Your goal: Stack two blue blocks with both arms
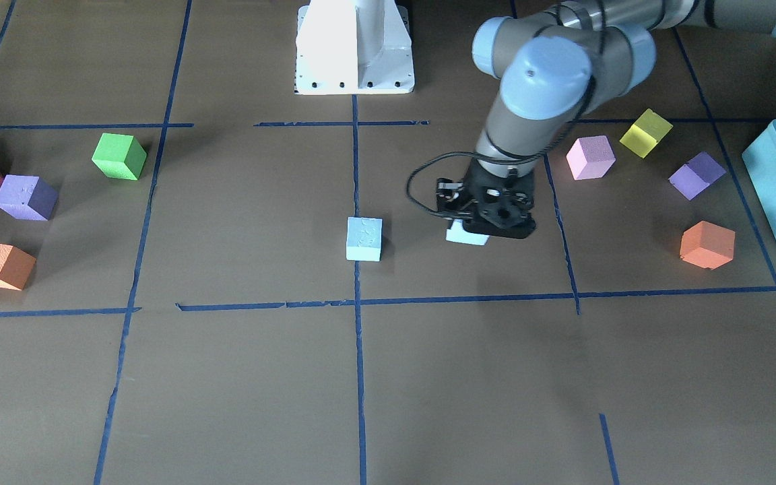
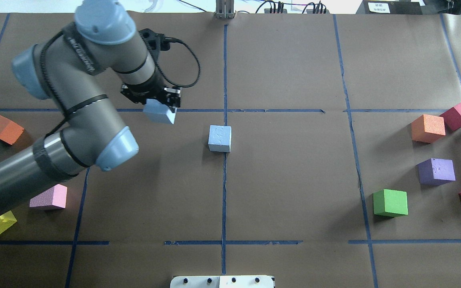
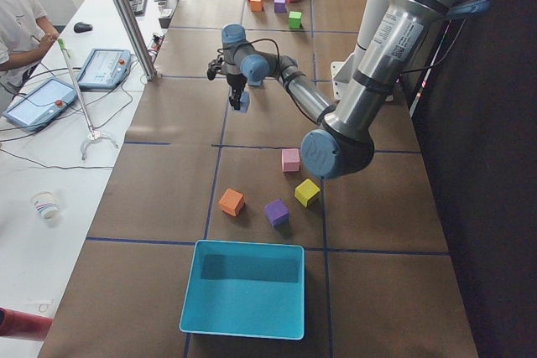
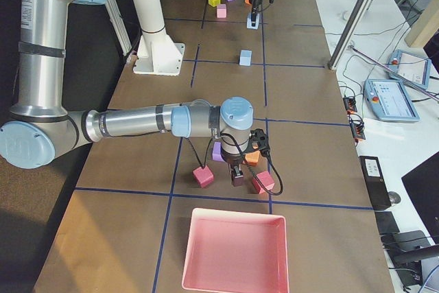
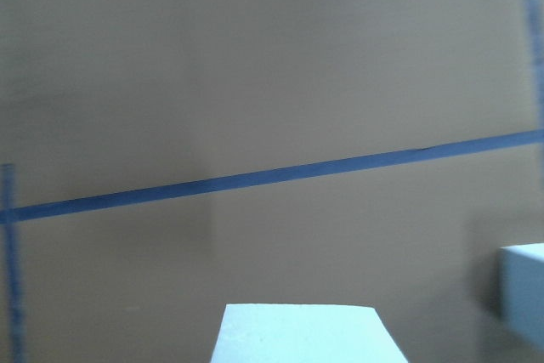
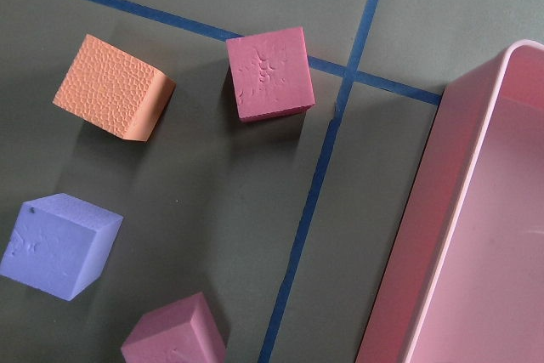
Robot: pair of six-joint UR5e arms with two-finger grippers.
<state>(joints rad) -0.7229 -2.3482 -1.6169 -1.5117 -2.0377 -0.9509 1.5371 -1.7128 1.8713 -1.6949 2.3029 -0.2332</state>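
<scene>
Nothing legible showed anywhere. A white label [image 2: 378, 7] on a black box [image 2: 392, 9] beyond the worktop [image 2: 294, 180] bore print too small to read.

Grainy foam blue blocks [image 1: 364, 238], matt paper table [image 1: 246, 384]

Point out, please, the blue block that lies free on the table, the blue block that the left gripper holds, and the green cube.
free blue block [image 2: 219, 136]: overhead view, on its top face.
held blue block [image 2: 158, 115]: overhead view, on its tilted visible face.
green cube [image 2: 390, 201]: overhead view, on its top face.
</scene>
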